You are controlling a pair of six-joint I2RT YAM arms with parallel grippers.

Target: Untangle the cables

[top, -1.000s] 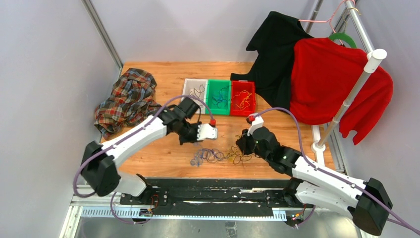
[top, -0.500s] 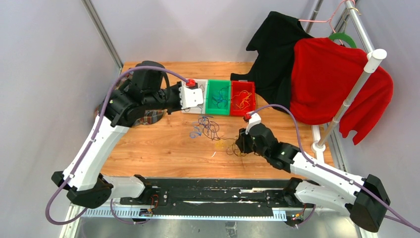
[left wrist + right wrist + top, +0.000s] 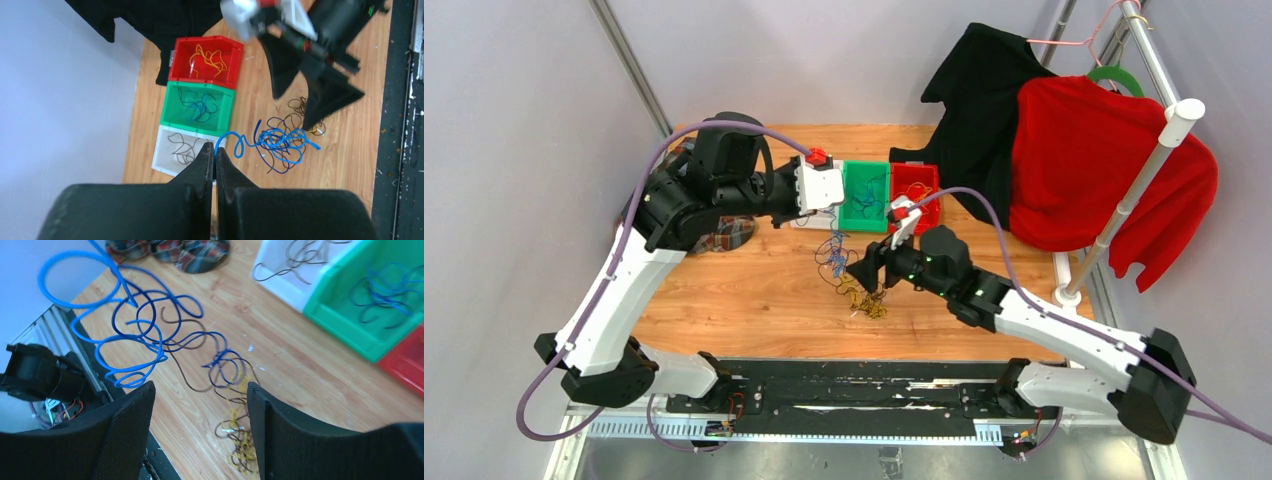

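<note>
The cables lie in two parts on the wooden table. A blue cable (image 3: 270,140) with dark strands (image 3: 836,258) rises in curly loops from the table to my left gripper (image 3: 215,149), which is shut on its end above the white bin (image 3: 172,160). A yellow-and-brown clump (image 3: 867,303) rests on the wood, still linked to the blue loops by thin strands. My right gripper (image 3: 869,275) hovers over that clump, open, with nothing between its fingers (image 3: 200,387). In the right wrist view the blue coils (image 3: 130,335) hang ahead and the clump (image 3: 235,440) lies below the jaws.
Three bins sit at the back: white, green (image 3: 866,195) and red (image 3: 916,190), each holding a few sorted cables. A plaid shirt (image 3: 724,235) lies at the left behind my left arm. A black garment (image 3: 984,110) and red sweater (image 3: 1104,170) hang on a rack at the right.
My left arm rose and swung back toward the bins, dragging the blue cable up out of the tangle. My right gripper opened, released the yellow-brown clump and shifted left above it.
</note>
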